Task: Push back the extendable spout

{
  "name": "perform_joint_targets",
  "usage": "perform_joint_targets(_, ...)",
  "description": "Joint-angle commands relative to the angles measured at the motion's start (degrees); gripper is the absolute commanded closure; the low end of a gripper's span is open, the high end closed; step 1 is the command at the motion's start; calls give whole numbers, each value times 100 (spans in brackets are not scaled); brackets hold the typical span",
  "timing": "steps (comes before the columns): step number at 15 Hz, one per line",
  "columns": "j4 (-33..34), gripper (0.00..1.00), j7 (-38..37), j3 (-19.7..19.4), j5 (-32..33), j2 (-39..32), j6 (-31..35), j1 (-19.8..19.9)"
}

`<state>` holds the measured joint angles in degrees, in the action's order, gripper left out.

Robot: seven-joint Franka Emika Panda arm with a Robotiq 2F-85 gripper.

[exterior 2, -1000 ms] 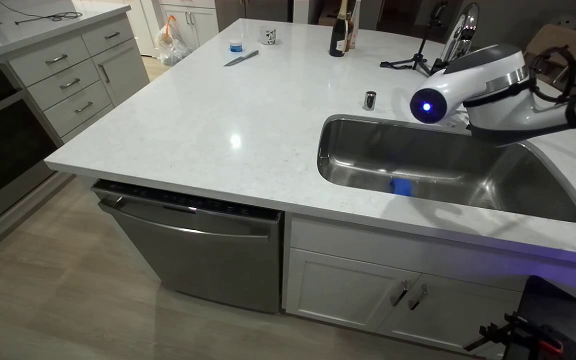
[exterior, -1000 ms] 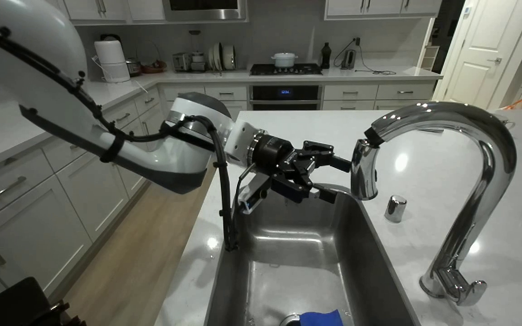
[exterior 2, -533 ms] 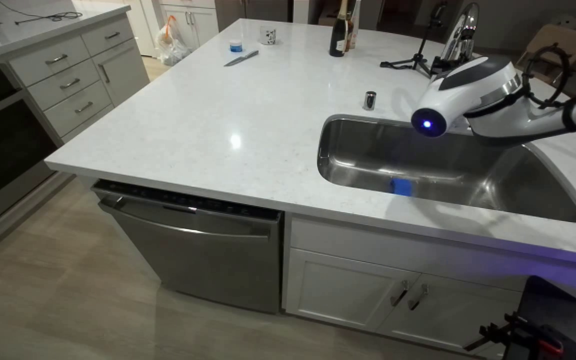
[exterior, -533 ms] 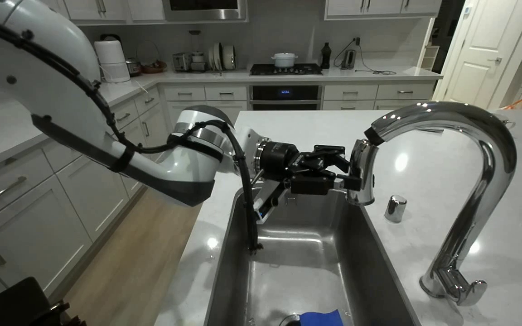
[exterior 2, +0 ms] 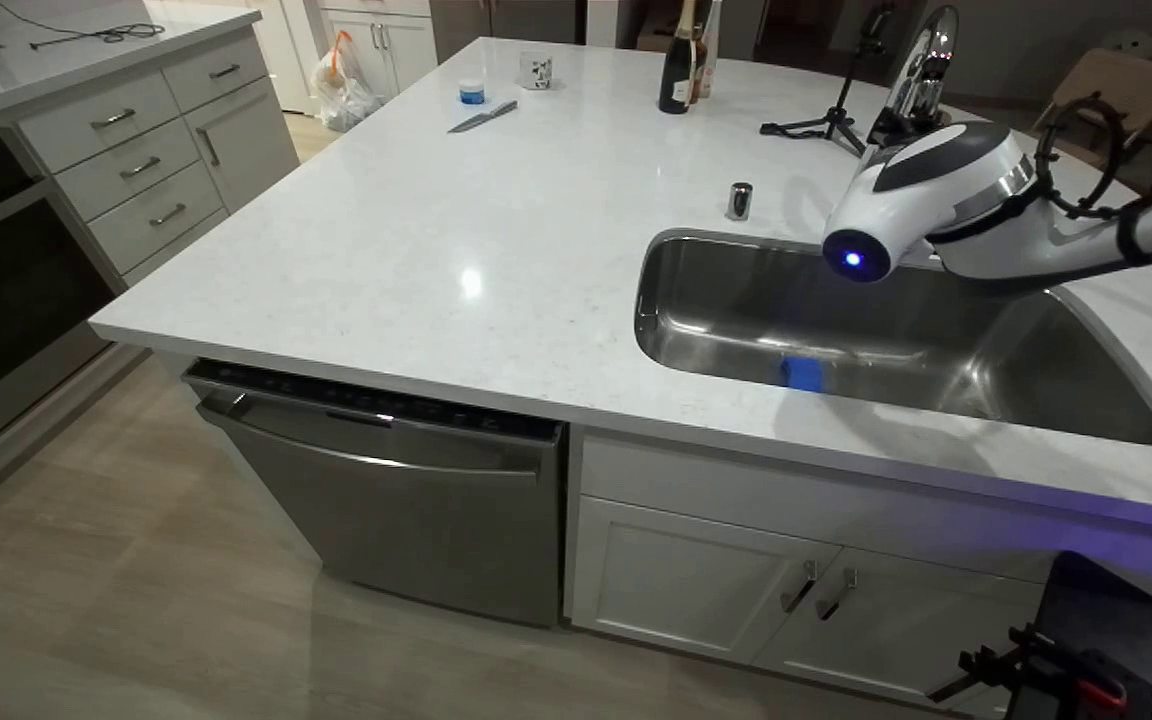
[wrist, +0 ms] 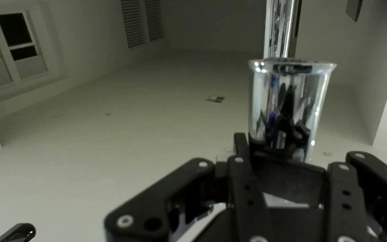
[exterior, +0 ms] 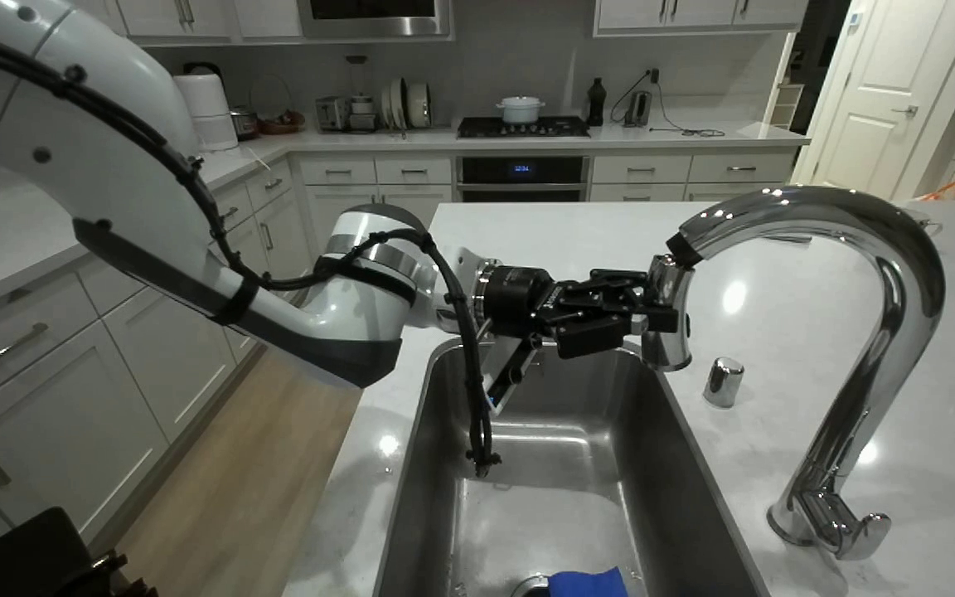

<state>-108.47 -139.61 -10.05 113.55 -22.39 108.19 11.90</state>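
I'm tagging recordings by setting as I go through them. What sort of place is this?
A kitchen, most likely in a home: a steel sink set in a white counter, a dishwasher under that counter, and a white pot on a cooktop across the room.

You have 1 gripper [exterior: 661,302] with 2 fingers [exterior: 658,320], 1 extendable spout [wrist: 289,101], 1 gooseneck faucet [exterior: 918,290], 1 sink [exterior: 676,448], 1 chrome cap [exterior: 724,382], 1 knife [exterior 2: 483,117] and 1 dishwasher [exterior 2: 406,510].
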Motion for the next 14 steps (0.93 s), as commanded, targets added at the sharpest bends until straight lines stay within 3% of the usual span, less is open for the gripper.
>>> perform_joint_targets(1, 218, 100, -115, 151, -461, -68, -44, 154)
perform_joint_targets(8, 494, 100, 100, 210, -1546, -36, 254, 184)
perform_joint_targets(14, 711, 100, 1, 136, -1714, -145, 395, 158)
